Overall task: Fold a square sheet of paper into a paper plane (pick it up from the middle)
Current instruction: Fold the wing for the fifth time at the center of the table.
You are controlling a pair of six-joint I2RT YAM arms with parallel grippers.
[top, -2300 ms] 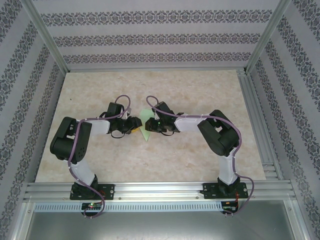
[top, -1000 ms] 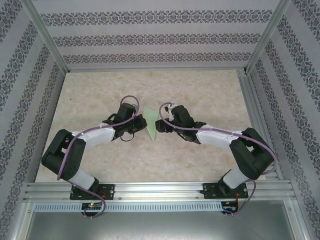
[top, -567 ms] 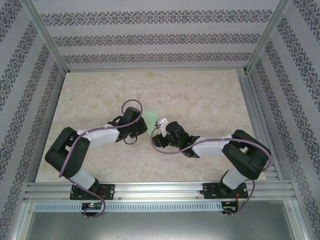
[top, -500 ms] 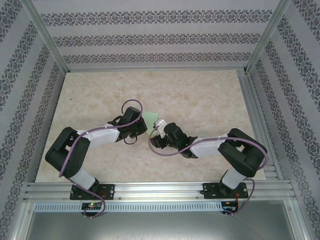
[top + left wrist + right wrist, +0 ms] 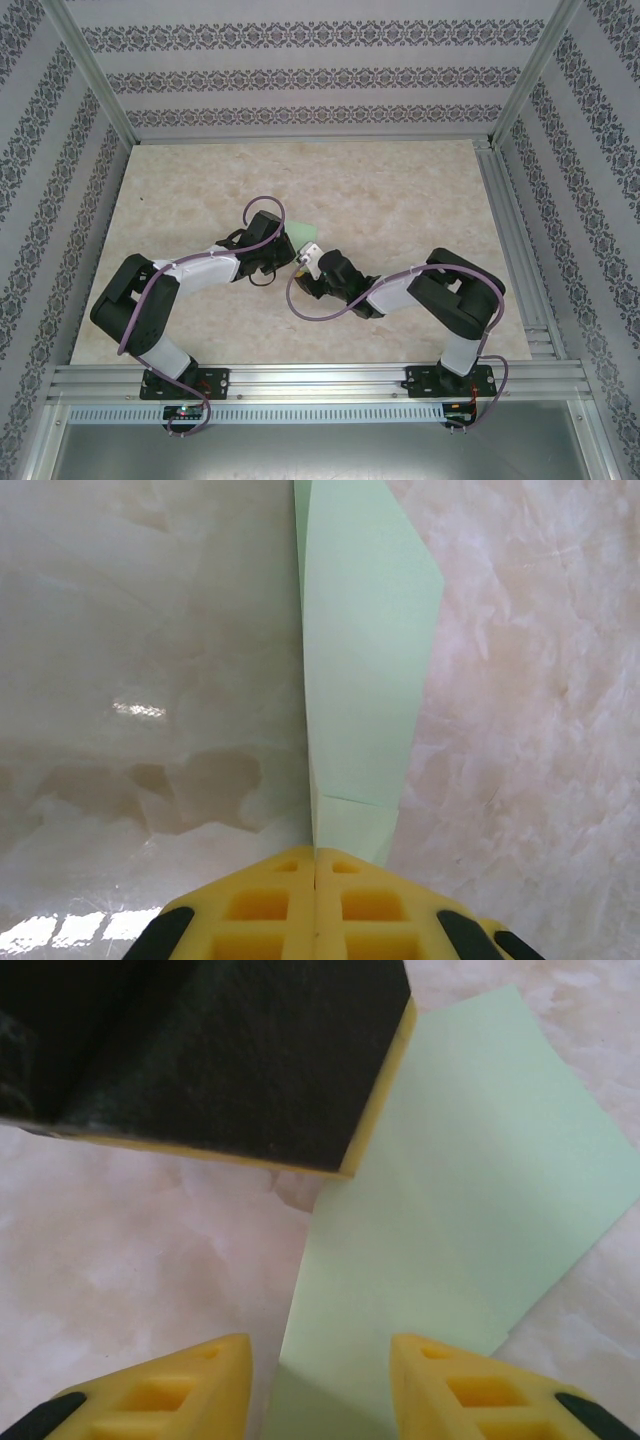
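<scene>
The pale green paper [image 5: 365, 660], folded lengthwise into a slim paper plane shape, stands edge-up over the table. My left gripper [image 5: 316, 855] is shut on its near end, yellow pads pressed together with the crease between them. From above, a corner of the paper [image 5: 303, 232] pokes out between the two wrists. My right gripper [image 5: 320, 1360] is open, its yellow fingertips [image 5: 190, 1380] on either side of the paper's [image 5: 450, 1210] lower part without pinching it. The left gripper's dark finger [image 5: 220, 1050] sits just above. In the top view the right gripper [image 5: 305, 262] is right below the left gripper [image 5: 287, 248].
The marble-patterned tabletop [image 5: 400, 190] stretches behind and to both sides of the arms. A metal rail [image 5: 320, 378] runs along the near edge and patterned walls [image 5: 300, 75] enclose the table. The right arm's elbow [image 5: 455, 290] is folded back at the right.
My right gripper has swung left and toward the near edge, ending under the left gripper, and its jaws have widened around the paper. The left gripper has closed on the paper and shifted a little.
</scene>
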